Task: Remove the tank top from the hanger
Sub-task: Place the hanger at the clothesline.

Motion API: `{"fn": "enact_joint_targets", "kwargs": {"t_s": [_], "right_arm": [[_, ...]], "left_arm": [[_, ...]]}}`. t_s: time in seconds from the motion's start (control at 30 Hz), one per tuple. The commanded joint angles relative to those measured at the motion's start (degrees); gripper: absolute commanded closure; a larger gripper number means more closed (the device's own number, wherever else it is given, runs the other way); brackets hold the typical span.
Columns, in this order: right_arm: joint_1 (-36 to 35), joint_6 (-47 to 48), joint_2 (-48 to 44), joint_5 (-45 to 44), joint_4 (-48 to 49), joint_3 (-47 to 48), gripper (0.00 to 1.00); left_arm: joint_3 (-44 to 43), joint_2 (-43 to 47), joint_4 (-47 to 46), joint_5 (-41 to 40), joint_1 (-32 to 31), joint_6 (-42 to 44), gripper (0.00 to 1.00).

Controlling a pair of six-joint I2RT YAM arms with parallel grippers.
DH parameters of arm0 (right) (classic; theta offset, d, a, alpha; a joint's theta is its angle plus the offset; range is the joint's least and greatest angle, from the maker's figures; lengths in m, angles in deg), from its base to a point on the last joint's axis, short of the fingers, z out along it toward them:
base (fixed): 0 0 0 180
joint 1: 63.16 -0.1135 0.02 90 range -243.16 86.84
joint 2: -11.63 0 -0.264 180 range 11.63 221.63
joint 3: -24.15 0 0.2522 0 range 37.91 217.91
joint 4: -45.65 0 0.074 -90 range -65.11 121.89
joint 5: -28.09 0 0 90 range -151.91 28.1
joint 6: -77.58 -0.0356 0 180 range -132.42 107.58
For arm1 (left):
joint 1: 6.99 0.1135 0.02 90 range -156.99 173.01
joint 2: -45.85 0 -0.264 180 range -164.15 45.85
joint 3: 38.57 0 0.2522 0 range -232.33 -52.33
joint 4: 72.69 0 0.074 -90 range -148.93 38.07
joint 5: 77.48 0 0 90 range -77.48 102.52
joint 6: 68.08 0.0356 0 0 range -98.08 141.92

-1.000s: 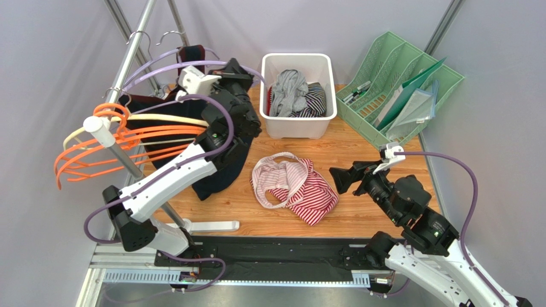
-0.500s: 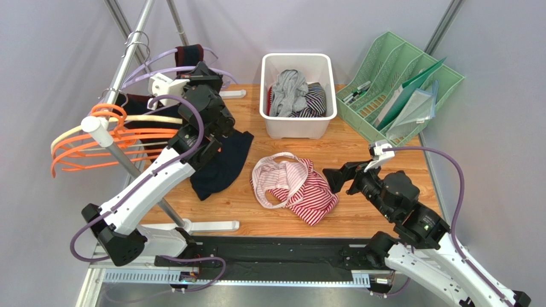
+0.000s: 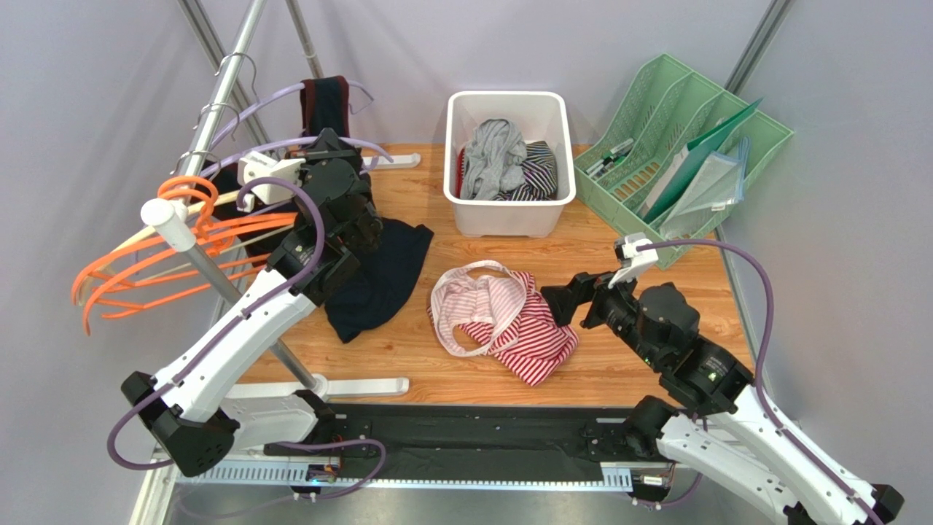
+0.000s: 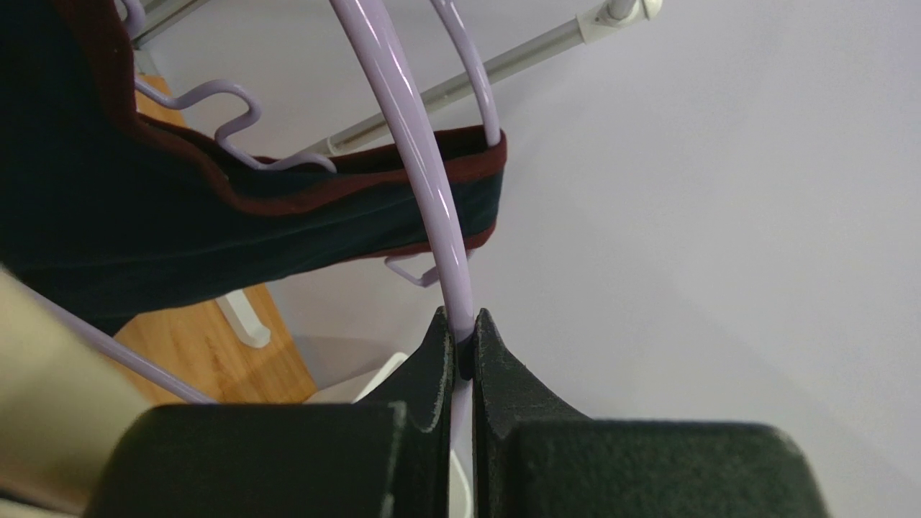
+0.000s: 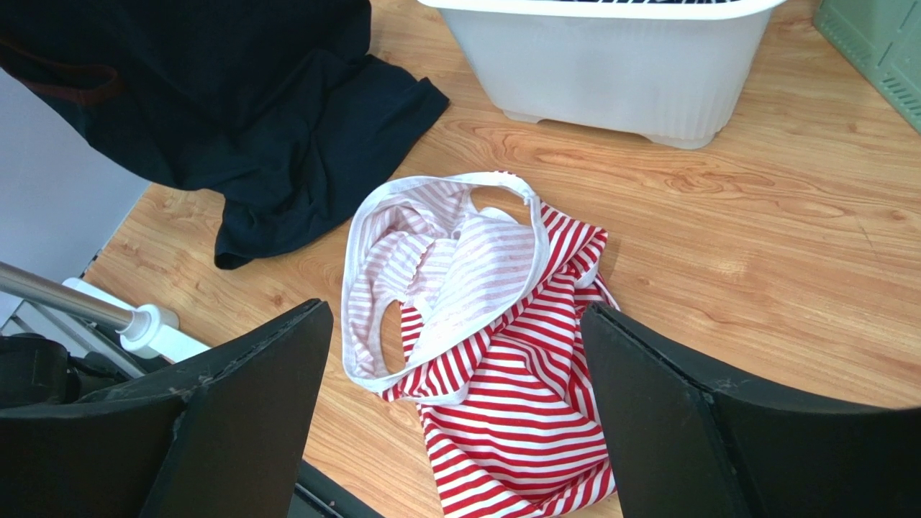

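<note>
The left tool (image 4: 463,337) is clamped shut on the lavender hanger (image 4: 416,162) at the frame's centre. The dark tank top (image 4: 162,216), trimmed in maroon, hangs on another lavender hanger behind it at upper left, its lower part pooling on the desk (image 3: 438,370). The right tool (image 5: 454,318) gapes wide, holding nothing, above a red-striped top (image 5: 508,410) lying at lower centre.

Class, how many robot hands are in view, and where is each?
2. The left hand is shut on the lavender hanger; the right hand, open, hovers above the striped top on the table. None seems hidden.
</note>
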Motion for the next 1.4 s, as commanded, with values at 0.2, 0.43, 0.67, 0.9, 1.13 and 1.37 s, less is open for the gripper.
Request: {"fn": "enact_joint_targets", "kwargs": {"t_s": [0.2, 0.43, 0.67, 0.9, 1.13, 1.37], "right_arm": [[-0.01, -2.25, 1.54, 1.96, 4.99, -1.22, 0.08], [-0.01, -2.6, 3.12, 2.58, 5.34, -1.13, 0.08], [-0.01, -3.31, 4.17, 3.19, 7.1, -1.75, 0.08], [-0.09, -3.57, 5.23, 3.37, 7.46, -2.1, 0.08], [-0.01, -4.01, 5.67, 3.2, 8.95, -3.06, 0.08], [-0.01, -4.98, 10.58, 4.25, 9.92, -2.36, 0.07]], "left_arm": [[1.22, 2.51, 4.11, 4.95, 0.35, -4.83, 0.53], [-2.71, 3.12, 15.39, 7.59, 0.35, -10.24, 0.01], [-10.11, 2.42, 34.24, 12.42, 0.35, -20.02, 0.01], [-11.87, 4.79, 42.78, 17.87, 0.35, -25.39, 0.01], [-9.05, 8.49, 42.61, 28.32, 0.26, -28.83, 0.01], [-11.69, 3.74, 39.71, 35.1, -2.37, -23.11, 0.01]]}}
